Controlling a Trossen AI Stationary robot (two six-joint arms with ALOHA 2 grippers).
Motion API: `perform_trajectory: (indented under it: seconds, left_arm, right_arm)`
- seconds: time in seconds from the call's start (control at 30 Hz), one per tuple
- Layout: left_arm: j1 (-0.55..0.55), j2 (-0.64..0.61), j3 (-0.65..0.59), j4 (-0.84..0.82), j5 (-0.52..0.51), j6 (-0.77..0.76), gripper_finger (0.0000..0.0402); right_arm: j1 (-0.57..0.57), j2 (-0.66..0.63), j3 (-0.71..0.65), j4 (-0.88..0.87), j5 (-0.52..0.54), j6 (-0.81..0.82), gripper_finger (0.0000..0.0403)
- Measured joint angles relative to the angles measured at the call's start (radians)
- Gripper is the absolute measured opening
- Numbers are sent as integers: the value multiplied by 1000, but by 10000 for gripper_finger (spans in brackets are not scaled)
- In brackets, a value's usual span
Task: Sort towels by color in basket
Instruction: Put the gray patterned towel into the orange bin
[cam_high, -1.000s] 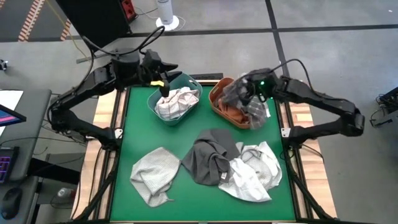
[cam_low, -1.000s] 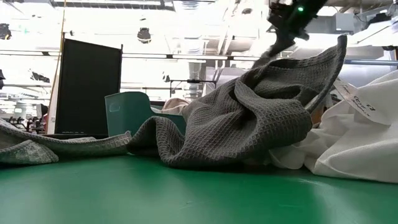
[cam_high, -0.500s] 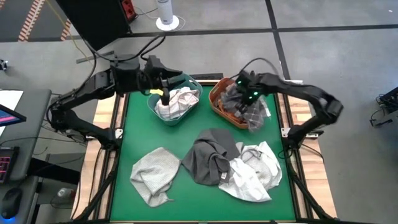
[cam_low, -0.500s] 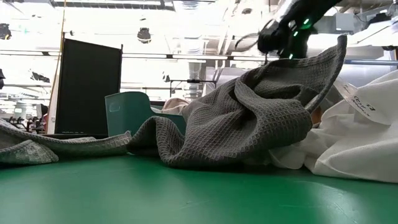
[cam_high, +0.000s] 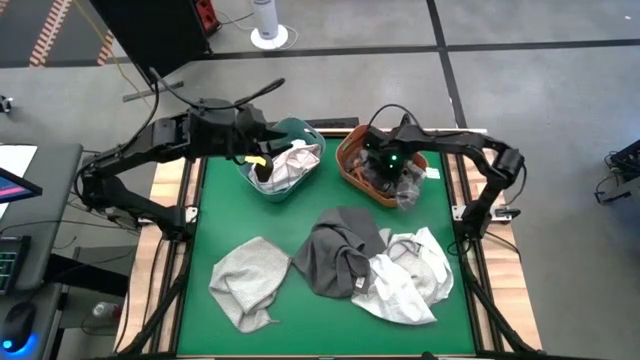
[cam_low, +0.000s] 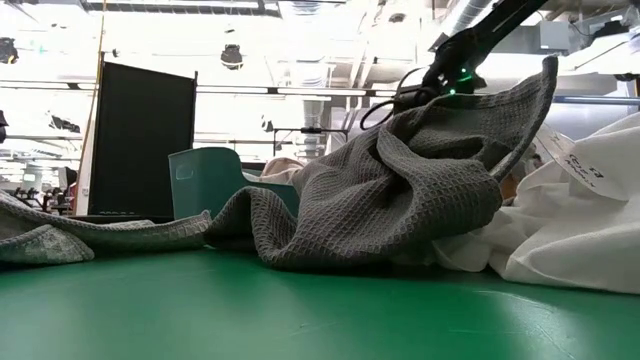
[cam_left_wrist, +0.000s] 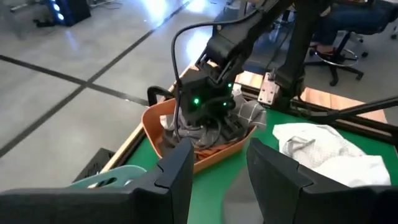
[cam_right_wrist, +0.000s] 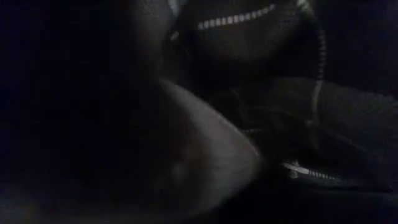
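Progress on the right: the right gripper (cam_high: 393, 178) has dropped from above the rim into the orange basket (cam_high: 347, 168), pressing the checked towel (cam_high: 408, 187) down — grip state unclear. Left gripper (cam_left_wrist: 219, 182), half-open and empty, hovers over the teal basket (cam_high: 297, 130). Three towels (cam_high: 340, 262) wait on open green table (cam_high: 300, 320), well apart from both baskets.

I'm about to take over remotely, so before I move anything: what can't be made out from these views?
- Right gripper: buried in the orange basket; high view shows only the wrist; its wrist view is dark cloth.
- Checked towel: partly hidden by that arm.
- Teal basket: low view, contents blocked by the dark grey towel.
- Left gripper: over the teal basket; nothing visibly held.
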Motion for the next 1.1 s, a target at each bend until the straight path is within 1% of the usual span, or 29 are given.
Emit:
perform_trajectory:
  seconds: [0.17,0.27,0.4,0.5,0.63,0.73,0.87,1.0,1.1]
  left_arm:
    - [0,0,0,22,-26,38,139]
    - [0,0,0,28,-31,48,139]
    - [0,0,0,28,-31,48,139]
    - [0,0,0,28,-31,48,139]
    - [0,0,0,29,-31,47,139]
    - [0,0,0,31,-31,53,139]
    - [0,0,0,32,-31,56,139]
    - [0,0,0,32,-31,56,139]
    - [0,0,0,32,-31,56,139]
  right_arm:
    - [-39,-86,64,-69,-10,-14,80]
    - [-69,-140,106,-104,-10,-23,111]
    - [-106,-211,150,-164,-10,-22,167]
    - [-120,-249,180,-266,-11,6,215]
    - [-92,-301,187,-380,-53,54,259]
    - [-45,-315,173,-452,-73,65,270]
    - [24,-320,144,-483,-153,108,271]
    - [98,-315,131,-443,-154,136,271]
    - [134,-311,131,-404,-119,143,271]
